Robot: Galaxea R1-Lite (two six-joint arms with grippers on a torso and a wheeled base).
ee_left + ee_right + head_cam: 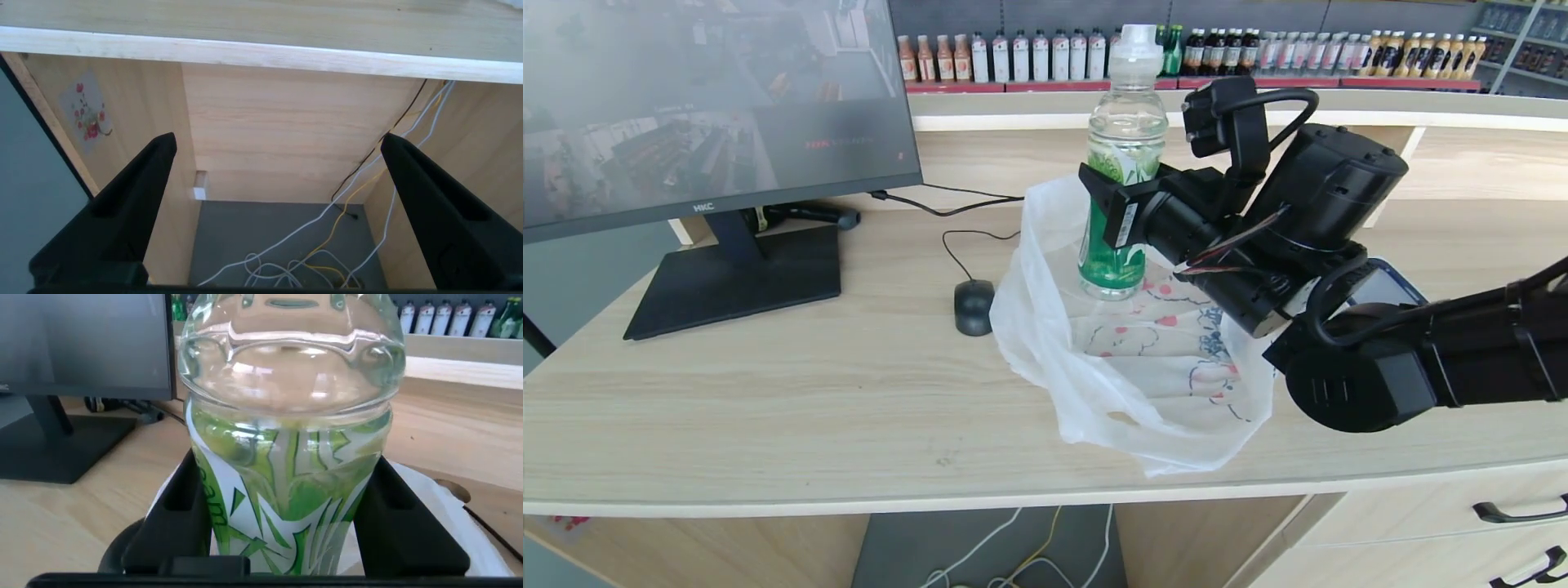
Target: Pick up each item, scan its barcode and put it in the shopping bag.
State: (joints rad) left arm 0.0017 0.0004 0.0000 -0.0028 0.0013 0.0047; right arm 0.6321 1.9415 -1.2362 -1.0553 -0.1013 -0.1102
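Right arm, forearm foremost, reaches across the counter [768, 392] from the robot's right. Its right gripper [1115, 204] is clamped on the labelled middle of the bottle [1125, 139], one finger on either side, as the right wrist view confirms. The bottle stands upright with its base at the mouth of the shopping bag [1143, 384], a limp white film lying slumped on the counter. Whether the base rests on the film or hangs just above it cannot be told. The left gripper [278, 204] hangs below the counter edge, spread wide and holding nothing, so it offers no support to the bag. A mouse [973, 306] lies just beside the bag's left side, and a monitor [711, 98] stands well apart.

Hazards, as judged:
- With nothing holding the mouth open, loose film could fold under the base.
- A tall bottle let go upright on that soft footing would likely topple (and roll towards the counter edge).
- Fingers drawn back through the film may snag it and drag the bag.
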